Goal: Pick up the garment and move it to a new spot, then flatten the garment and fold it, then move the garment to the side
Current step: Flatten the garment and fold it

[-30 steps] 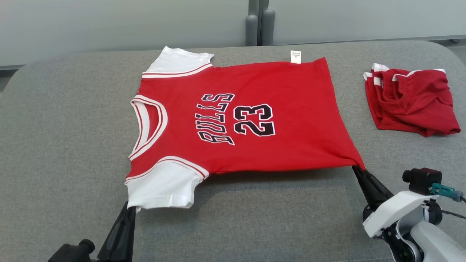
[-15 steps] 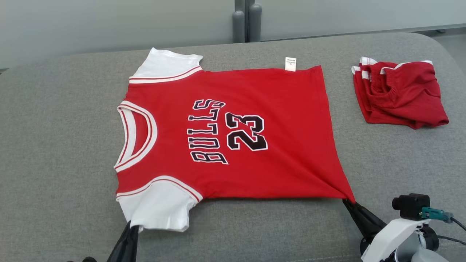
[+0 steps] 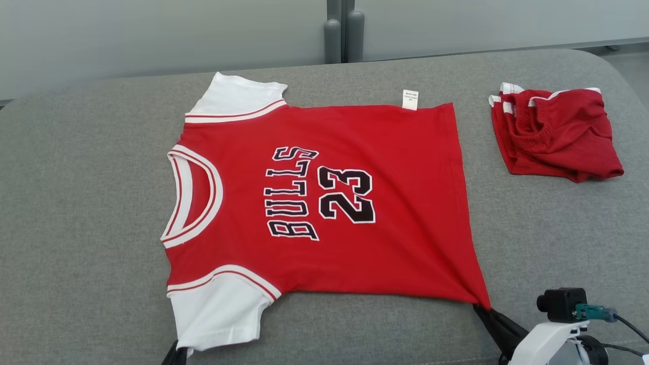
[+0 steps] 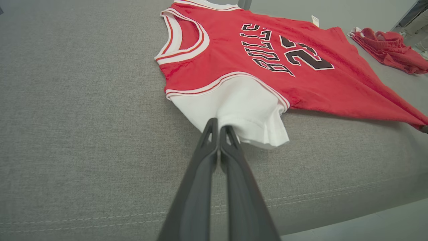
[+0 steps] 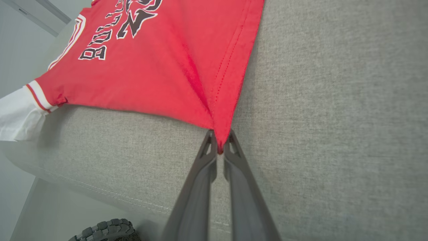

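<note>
The garment [image 3: 324,203], a red jersey with white sleeves and black "BULLS 23" lettering, lies spread flat on the grey cushioned surface [image 3: 81,203], neck to the left. My left gripper [image 4: 219,125] is shut on the edge of the near white sleeve [image 4: 240,110]; its dark tip [image 3: 177,351] peeks in at the head view's bottom. My right gripper [image 5: 220,144] is shut on the jersey's near hem corner [image 5: 219,134], which is drawn to a point [image 3: 481,303]. The cloth [image 5: 160,67] stretches away from that corner.
A folded red garment with white trim [image 3: 555,134] lies at the far right of the surface, also seen as a red heap [image 4: 391,50]. The cushion's front edge [image 4: 301,214] runs just below both grippers. A grey wall [image 3: 152,30] stands behind.
The jersey has slid toward the front edge of the cushion, both grippers still holding sleeve and hem corner. The head camera has also shifted slightly, and both arms have moved down and toward the front, so they sit lower in view.
</note>
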